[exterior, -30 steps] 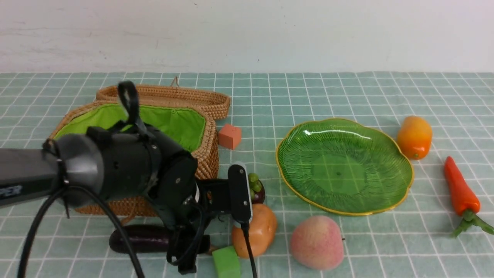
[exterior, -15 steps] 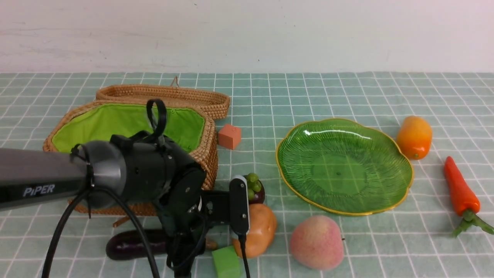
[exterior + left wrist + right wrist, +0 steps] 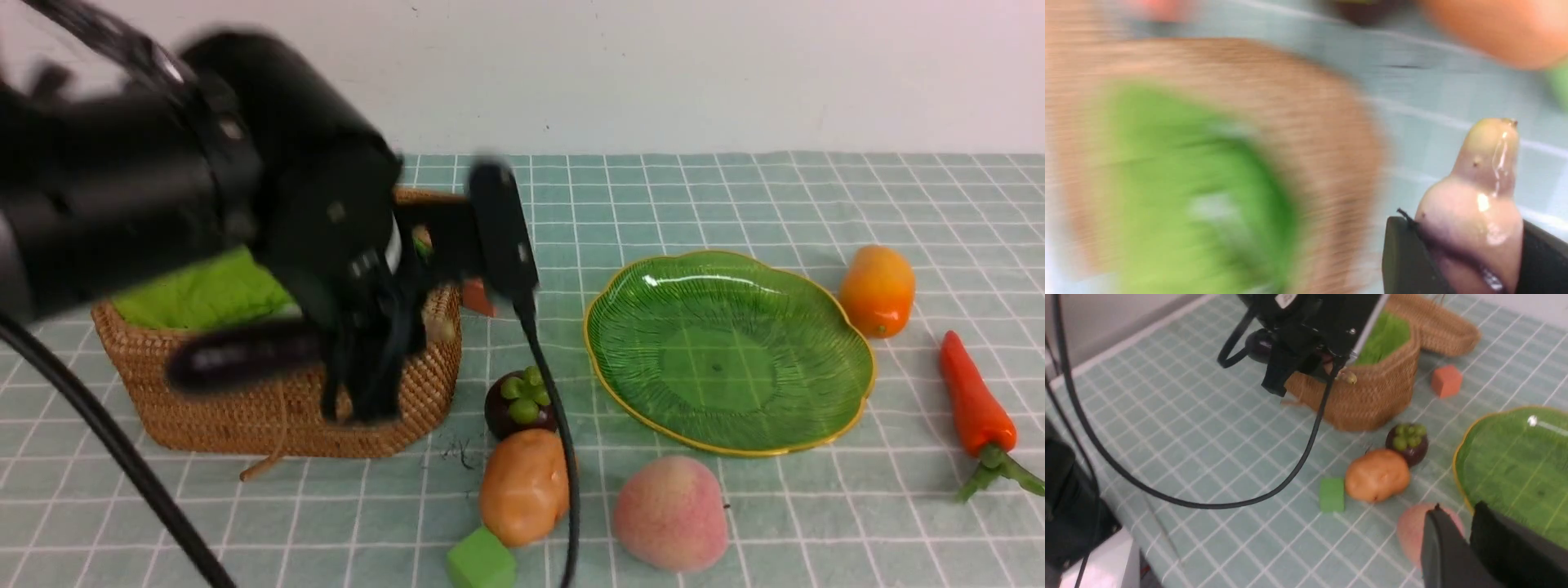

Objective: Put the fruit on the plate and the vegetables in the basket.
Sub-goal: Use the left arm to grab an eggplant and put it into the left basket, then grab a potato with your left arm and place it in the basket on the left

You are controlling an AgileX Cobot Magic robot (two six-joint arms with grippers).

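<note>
1. Left gripper [image 3: 1466, 241]: clamped on the eggplant [image 3: 237, 359] near its pale stem end.
2. Eggplant: raised clear of the cloth at the basket [image 3: 245, 425] near wall, long axis roughly along that wall. The green lining lies just across the rim.
3. Right gripper [image 3: 1468, 539]: well apart from the basket, fingers close together, empty. Fully closed? No.
4. Obscured: heavy motion blur, and the arm hides most of the basket interior.

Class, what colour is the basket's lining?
Bright green; the lining shows best in the right wrist view.
</note>
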